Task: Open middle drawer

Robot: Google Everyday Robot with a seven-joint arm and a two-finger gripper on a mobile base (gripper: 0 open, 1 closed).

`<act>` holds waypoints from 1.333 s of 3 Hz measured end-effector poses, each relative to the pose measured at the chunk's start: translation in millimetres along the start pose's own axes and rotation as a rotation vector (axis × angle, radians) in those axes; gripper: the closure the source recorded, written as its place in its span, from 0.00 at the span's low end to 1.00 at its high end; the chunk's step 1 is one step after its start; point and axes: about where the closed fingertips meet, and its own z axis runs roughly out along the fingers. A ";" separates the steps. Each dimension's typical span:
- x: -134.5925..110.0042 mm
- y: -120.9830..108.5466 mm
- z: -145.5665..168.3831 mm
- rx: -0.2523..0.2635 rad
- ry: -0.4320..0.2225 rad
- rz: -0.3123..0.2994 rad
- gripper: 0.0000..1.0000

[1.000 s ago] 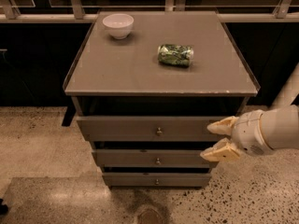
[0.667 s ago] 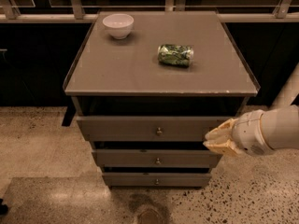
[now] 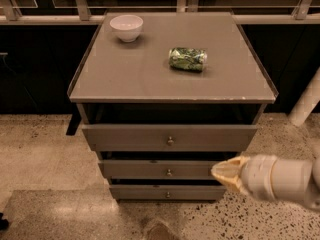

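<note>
The grey cabinet has three stacked drawers, all shut or nearly so. The middle drawer [image 3: 140, 169] has a small round brass knob [image 3: 169, 173] at its centre. The taller top drawer [image 3: 130, 137] is above it and the narrow bottom drawer [image 3: 145, 192] below. My gripper [image 3: 221, 173], with tan fingers on a white wrist, comes in from the right at the height of the middle drawer. It hangs before the drawer's right end, right of the knob. Its fingers are pressed together into one point and hold nothing.
A white bowl [image 3: 126, 27] and a green can [image 3: 187, 59] lie on the cabinet top [image 3: 150, 84]. A white post [image 3: 306, 104] stands at the right. Speckled floor [image 3: 45, 154] surrounds the cabinet, with dark railing and windows behind.
The gripper's fingers, spread apart a second ago, have come together. The gripper has dropped from between the top and middle drawers to the middle drawer's level. The drawers have not moved.
</note>
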 end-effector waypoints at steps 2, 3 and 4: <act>86.0 -6.1 73.4 0.159 -0.152 0.136 1.00; 138.4 -45.8 117.2 0.282 -0.152 0.226 1.00; 138.4 -45.8 117.2 0.282 -0.152 0.226 1.00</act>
